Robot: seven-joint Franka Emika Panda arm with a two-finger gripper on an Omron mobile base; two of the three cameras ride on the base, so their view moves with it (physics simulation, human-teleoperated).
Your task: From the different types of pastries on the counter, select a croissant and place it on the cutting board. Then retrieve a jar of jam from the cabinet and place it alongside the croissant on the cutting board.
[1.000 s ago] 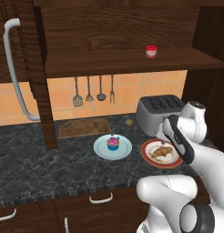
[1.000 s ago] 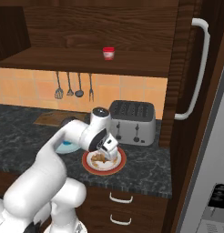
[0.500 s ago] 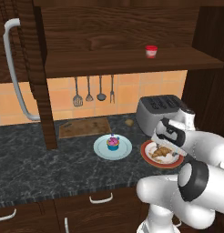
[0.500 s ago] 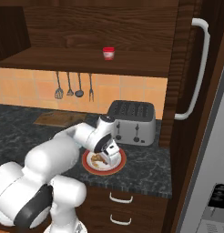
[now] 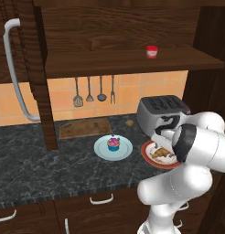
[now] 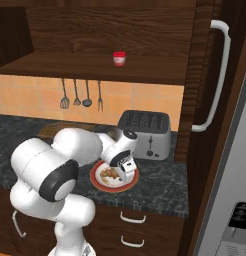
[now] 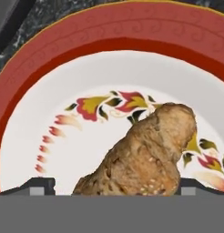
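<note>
1. The table carries the cutting board near the wall.
2. A red-rimmed plate holds the croissant.
3. The gripper is wide open, its fingertips either side of the croissant, gripping nothing.
4. The jam jar stands on the cabinet shelf.

The arm covers most of the croissant in the left view; its lower end gets cropped up close.

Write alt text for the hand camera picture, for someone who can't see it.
A lumpy golden-brown croissant lies on a round white plate with a red rim and floral pattern, seen close from above. The open end effector straddles the croissant, its dark fingertips on either side.
</note>
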